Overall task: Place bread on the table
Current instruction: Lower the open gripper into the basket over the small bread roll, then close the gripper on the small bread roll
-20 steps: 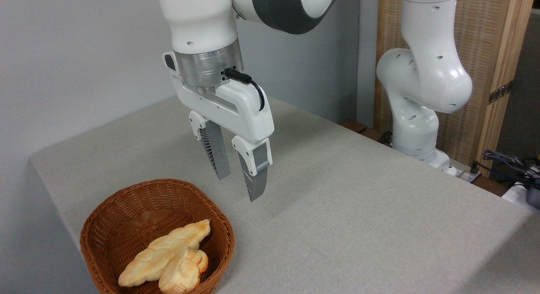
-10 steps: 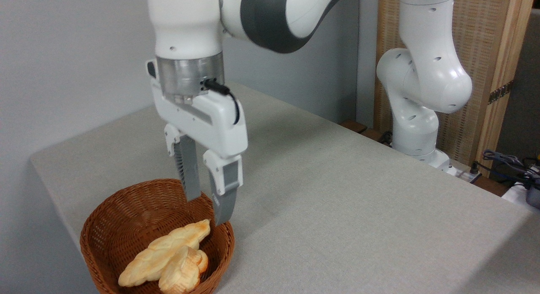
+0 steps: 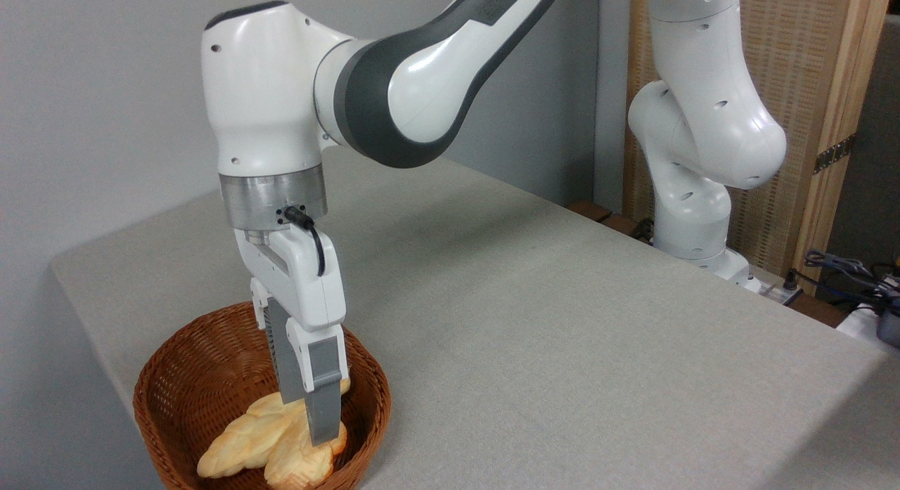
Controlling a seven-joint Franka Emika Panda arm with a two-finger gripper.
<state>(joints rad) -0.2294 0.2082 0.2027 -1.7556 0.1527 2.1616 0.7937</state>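
I have the gripper [image 3: 309, 420] down in the wicker basket [image 3: 176, 377] over the bun [image 3: 299, 462], fingers parted, grip uncertain; nothing is on the table [image 3: 562, 335] yet.

gripper [image 3: 309, 416]: moved left and down from above the table [image 3: 562, 321] into the wicker basket [image 3: 176, 377] | wrist: rotated, fingers now seen nearly edge-on, one behind the other | fingertips: now at the bread [image 3: 299, 462], against the braided loaf [image 3: 239, 441]
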